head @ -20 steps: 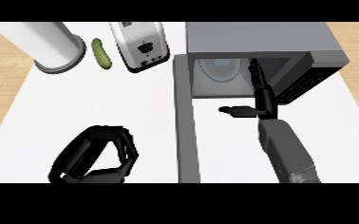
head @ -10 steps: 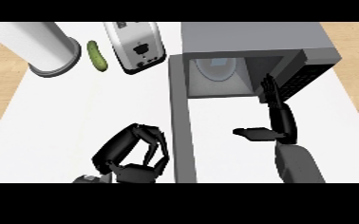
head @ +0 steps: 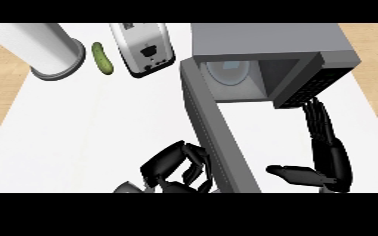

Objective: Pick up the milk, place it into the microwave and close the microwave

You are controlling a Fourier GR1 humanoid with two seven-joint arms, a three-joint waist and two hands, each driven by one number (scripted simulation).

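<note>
Left hand (head: 173, 166) moves up beside door (head: 214, 127), fingers curled, holding nothing. Right hand (head: 331, 157) open, empty. Closing door looks next.

matt grey metal microwave (head: 266, 37)

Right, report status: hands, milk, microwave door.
Left hand curled, empty, beside the open microwave door. Right hand open, empty, right of the door. Milk not visible.

Cucumber (head: 102, 58) lies between canister (head: 46, 50) and toaster (head: 144, 49).
</note>
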